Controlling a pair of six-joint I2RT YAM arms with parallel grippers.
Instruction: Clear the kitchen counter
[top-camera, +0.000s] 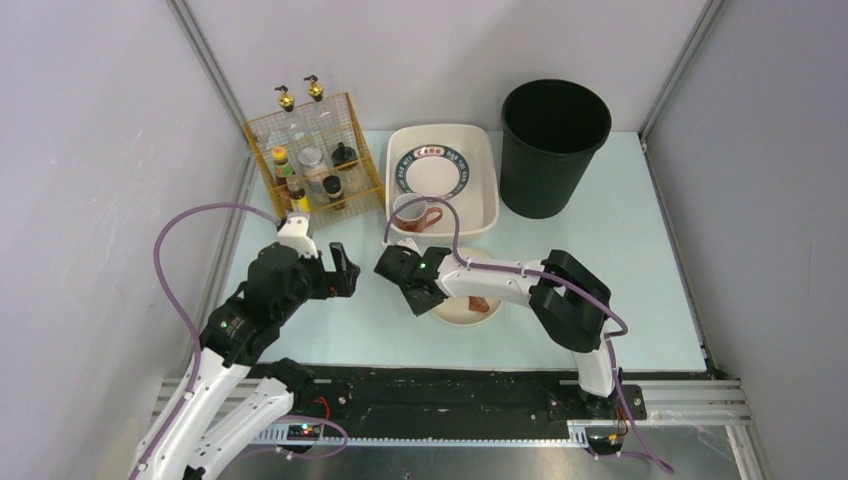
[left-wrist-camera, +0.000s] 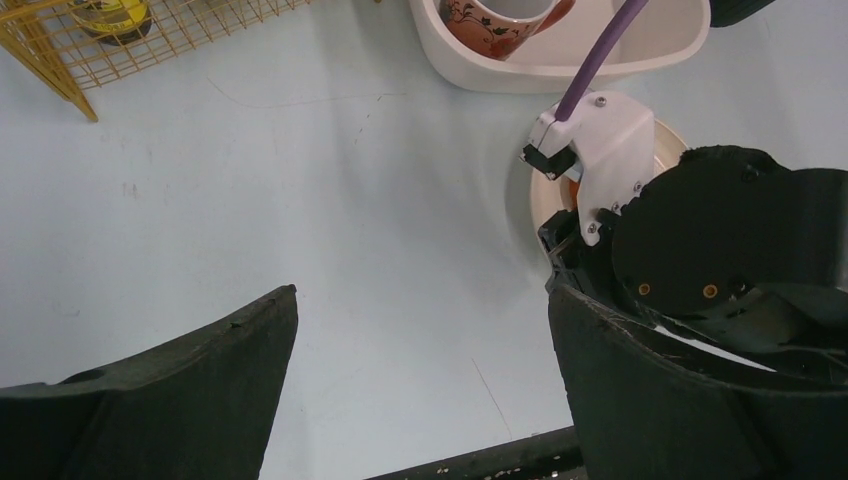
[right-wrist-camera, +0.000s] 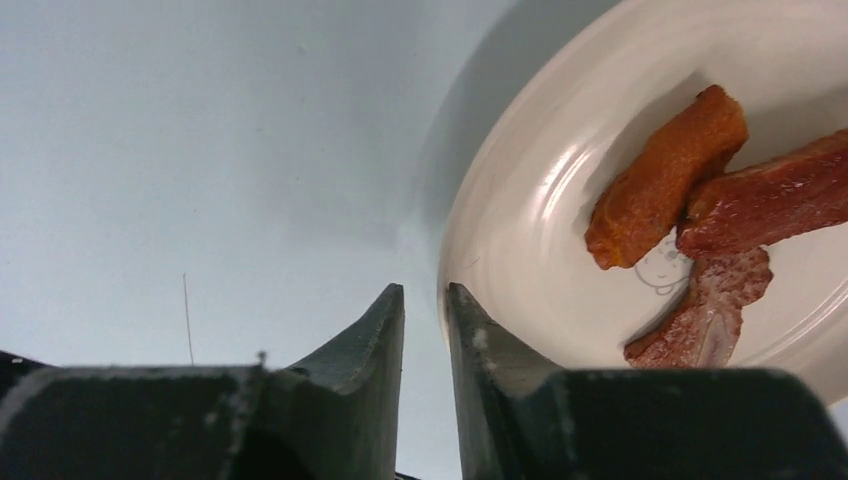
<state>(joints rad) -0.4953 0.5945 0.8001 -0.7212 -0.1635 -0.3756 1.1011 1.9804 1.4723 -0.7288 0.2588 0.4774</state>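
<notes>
Fingers (right-wrist-camera: 370, 345) of the right gripper (right-wrist-camera: 425, 292) stand a little apart by the rim of the plate (right-wrist-camera: 530, 240) on the kitchen counter (top-camera: 650, 250), arm stretched low, while the left gripper (left-wrist-camera: 420, 300) hangs wide, empty.

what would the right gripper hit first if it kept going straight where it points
Probably the rim of the plate: the right gripper has its tips right at that edge. Depth is unclear, so it could touch the counter beside it.

No legible text or labels.
</notes>
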